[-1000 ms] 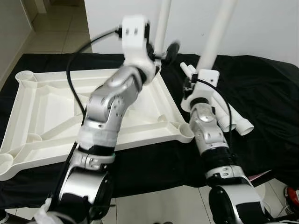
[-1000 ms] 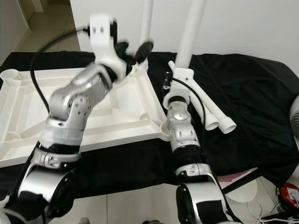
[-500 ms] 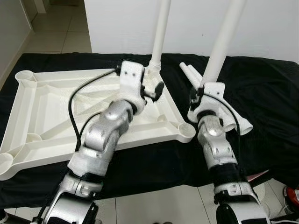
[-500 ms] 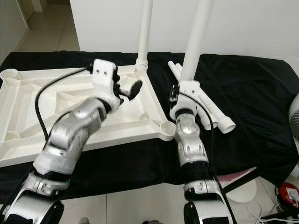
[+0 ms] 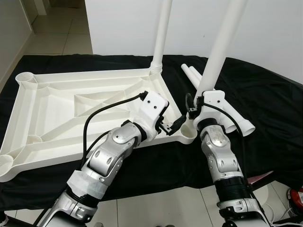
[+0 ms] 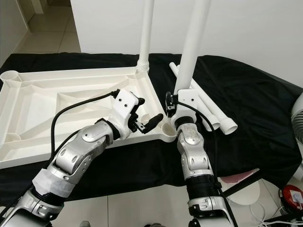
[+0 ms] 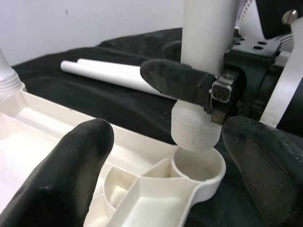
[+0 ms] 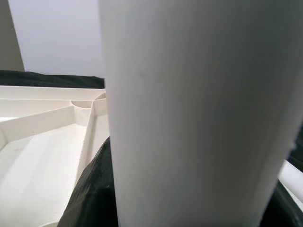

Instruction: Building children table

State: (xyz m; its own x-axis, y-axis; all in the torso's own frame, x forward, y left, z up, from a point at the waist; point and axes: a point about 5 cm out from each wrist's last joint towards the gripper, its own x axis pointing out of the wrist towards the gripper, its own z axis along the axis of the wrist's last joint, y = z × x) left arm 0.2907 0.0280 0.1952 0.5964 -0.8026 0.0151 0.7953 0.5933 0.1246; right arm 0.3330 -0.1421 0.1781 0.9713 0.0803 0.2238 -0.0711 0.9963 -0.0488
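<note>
Left claw (image 5: 173, 126) now dropped from high beside fitted leg (image 5: 161, 33) to tabletop (image 5: 57, 101) corner at 5 o'clock, fingers apart. Right claw (image 7: 189, 87) clamped on second leg (image 5: 220, 42), threaded end just above socket (image 7: 199, 168). Risk: tilt cross-threads, or left fingers block entry.

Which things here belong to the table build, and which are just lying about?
Part of the job:
- white plastic tabletop, upside down
- white leg already standing in the far corner socket
- white threaded leg held by the right gripper over the near corner socket
- two spare white legs on the black cloth
- left gripper, open

Lying about:
- red object on the floor
</note>
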